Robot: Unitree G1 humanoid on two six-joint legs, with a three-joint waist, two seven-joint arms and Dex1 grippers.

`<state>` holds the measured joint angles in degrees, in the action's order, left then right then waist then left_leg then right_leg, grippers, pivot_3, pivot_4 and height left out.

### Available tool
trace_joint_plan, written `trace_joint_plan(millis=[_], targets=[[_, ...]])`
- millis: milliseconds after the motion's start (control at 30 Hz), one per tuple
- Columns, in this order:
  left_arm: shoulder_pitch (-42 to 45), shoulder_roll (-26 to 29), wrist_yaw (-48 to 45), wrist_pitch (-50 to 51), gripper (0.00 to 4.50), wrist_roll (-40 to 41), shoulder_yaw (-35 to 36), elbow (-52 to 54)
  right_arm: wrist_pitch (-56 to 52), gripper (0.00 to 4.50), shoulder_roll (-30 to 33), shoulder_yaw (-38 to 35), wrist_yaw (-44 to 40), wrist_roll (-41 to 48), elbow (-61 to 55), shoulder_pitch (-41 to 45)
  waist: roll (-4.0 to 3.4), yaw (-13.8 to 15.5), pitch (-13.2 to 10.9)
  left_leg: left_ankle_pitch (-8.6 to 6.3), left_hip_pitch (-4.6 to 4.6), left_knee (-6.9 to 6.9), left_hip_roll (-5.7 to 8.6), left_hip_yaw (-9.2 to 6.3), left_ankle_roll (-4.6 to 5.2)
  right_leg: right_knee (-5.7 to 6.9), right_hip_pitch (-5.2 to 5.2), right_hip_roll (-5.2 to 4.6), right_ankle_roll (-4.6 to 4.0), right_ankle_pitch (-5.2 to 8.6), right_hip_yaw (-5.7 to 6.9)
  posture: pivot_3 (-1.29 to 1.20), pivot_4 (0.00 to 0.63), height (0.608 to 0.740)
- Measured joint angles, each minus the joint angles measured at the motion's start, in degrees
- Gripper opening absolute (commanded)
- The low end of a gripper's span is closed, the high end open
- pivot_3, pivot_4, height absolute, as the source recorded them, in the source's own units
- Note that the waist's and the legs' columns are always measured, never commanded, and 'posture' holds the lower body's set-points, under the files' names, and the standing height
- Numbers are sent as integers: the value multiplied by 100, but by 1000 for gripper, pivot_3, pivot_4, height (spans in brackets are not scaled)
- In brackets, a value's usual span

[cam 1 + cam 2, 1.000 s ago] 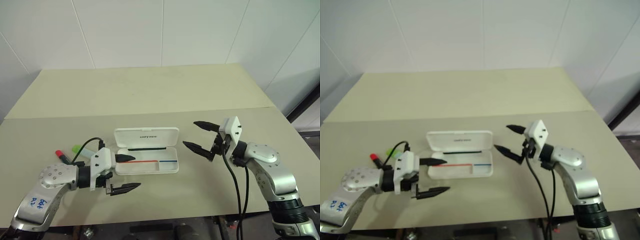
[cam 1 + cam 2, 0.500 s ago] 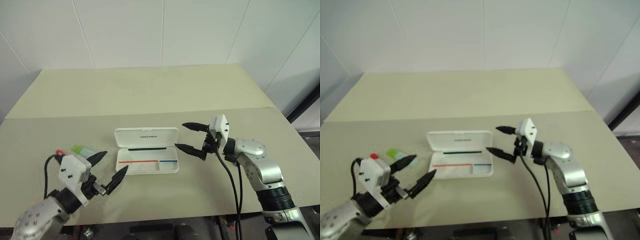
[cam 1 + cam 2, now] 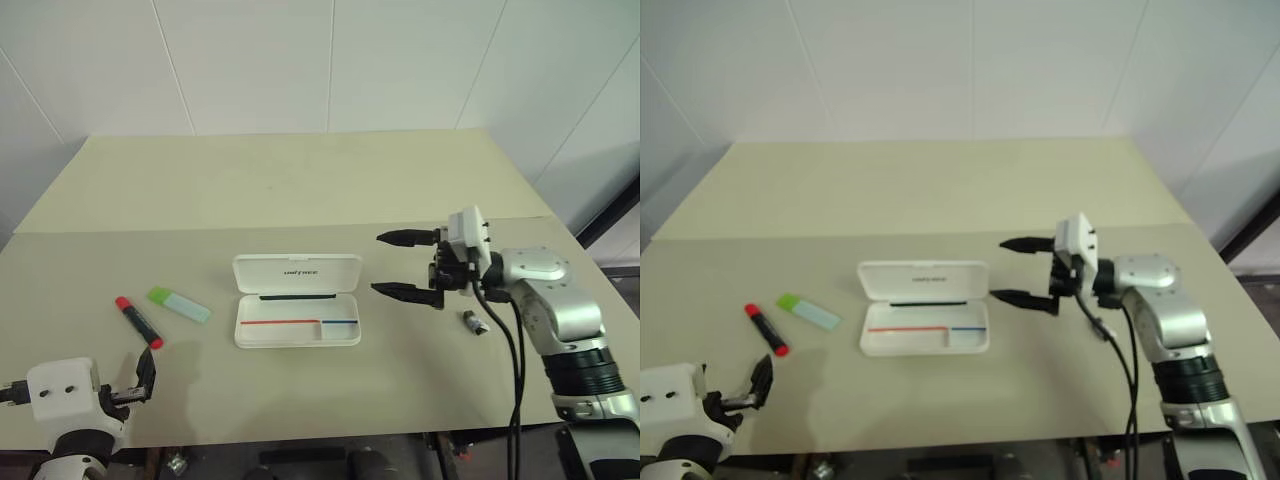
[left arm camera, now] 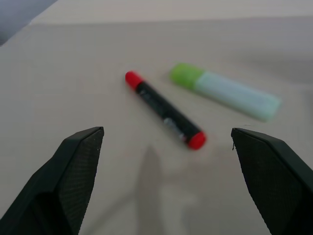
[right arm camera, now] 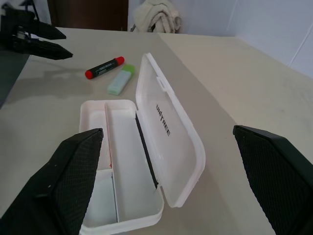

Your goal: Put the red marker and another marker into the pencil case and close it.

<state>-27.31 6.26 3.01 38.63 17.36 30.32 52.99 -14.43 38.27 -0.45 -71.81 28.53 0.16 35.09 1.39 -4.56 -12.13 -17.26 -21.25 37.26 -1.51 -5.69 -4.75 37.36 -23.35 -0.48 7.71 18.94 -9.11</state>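
A white tiled wall stood behind a wide pale beige counter (image 3: pixel 300 180), which was made of two slabs meeting along a seam that ran across its middle. Near the counter's front centre lay the pencil case (image 3: pixel 297 313), a flat white box with rounded corners, its hinged lid standing open, tilted back toward the wall and showing small dark lettering, its shallow tray bare inside apart from a red and blue stripe and one divider. Just to the right of the case hung the right end effector (image 3: pixel 405 264), pointing leftward toward the case, its two black fingers spread wide, one above the other, with nothing between them. At the front left corner of the counter sat the left end effector (image 3: pixel 143 376), low and close to the edge, its fingers also spread wide and holding nothing; in the left wrist view the two markers lay ahead of it, between its fingertips. Well to the left of the case lay another marker (image 3: pixel 179 305), a short chunky highlighter with a bright green end and a pale mint body. Just beside it, nearer the left edge, lay the red marker (image 3: pixel 137 322), slim, with a red cap, a red end and a dark barrel. To the right of the case, below the right arm, rested a small dark, silvery pen (image 3: pixel 473 322).
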Motion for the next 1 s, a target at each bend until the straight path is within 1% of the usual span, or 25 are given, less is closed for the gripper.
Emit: trace_joint_plan(millis=[233, 333, 433, 567, 700, 900, 1000], targets=[[560, 22, 247, 424, 4477, -70, -28, -442, -227, 4500, 424, -167, 9, 59, -402, -209, 12, -21, -4, 0, 2, -3, -1, 3, 0, -1, 0, 0, 1, -1, -2, 0, 150, 740], [1012, 91, 361, 619, 4477, -218, -269, -723, -341, 4500, 600, -310, 100, 94, -644, -315, 13, 6, -5, 0, 1, 2, 0, 1, 0, 2, 0, 1, 1, -2, 1, 0, 150, 740], [1327, 119, 436, 770, 4477, -333, -470, -952, -449, 4500, 619, -464, 263, 135, -915, -472, 20, 19, -5, 0, 0, 2, 0, 1, 0, -4, 4, 0, 5, -4, -1, 0, 150, 740], [1751, 245, 485, 847, 4477, -498, -699, -1263, -617, 4500, 620, -484, 496, 211, -1225, -700, 20, 13, -5, 0, 1, -3, -1, 1, 0, -2, 1, 0, 5, -5, 0, 0, 150, 740], [2022, 289, 522, 905, 4477, -598, -752, -1368, -714, 4500, 617, -488, 669, 254, -1427, -726, 20, 0, -5, 0, 1, -2, -1, 2, -1, -1, 1, -1, 5, -5, -2, 0, 150, 740], [2087, -12, 795, 1127, 4477, -664, -686, -1382, -779, 4500, 617, -503, 868, 318, -1471, -843, 21, 31, -6, 0, 0, -3, -1, 2, 0, -3, 1, -1, 5, -5, -1, 0, 150, 740], [2115, -136, 926, 1191, 3864, -699, -647, -1350, -794, 4500, 617, -503, 905, 332, -1471, -860, 22, 30, -5, 0, 1, -1, 0, 2, 0, -2, 2, -1, 6, -6, -1, 0, 150, 740]])
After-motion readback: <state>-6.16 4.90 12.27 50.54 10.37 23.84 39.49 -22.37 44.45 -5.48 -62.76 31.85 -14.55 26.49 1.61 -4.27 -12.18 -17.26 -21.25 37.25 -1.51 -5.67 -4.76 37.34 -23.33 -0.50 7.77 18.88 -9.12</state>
